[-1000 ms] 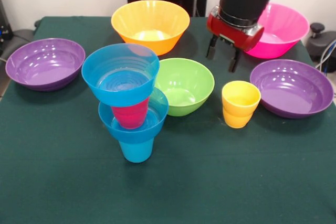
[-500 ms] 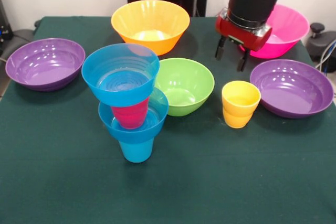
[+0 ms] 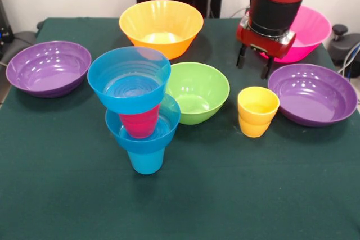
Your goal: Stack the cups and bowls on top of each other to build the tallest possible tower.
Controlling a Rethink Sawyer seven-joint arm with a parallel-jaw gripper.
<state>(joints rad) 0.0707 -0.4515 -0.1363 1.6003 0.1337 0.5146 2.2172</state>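
Green table [image 3: 236,195]: yellow cup [image 3: 257,111] below empty gripper [image 3: 253,67].

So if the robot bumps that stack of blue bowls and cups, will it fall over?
Probably, yes. The stack stands on one narrow blue cup and carries wider bowls above, so it looks top-heavy. The top blue bowl already sits off-centre, leaning left on the red cup, so it would likely slide off first. The glossy plastic looks light and slippery.
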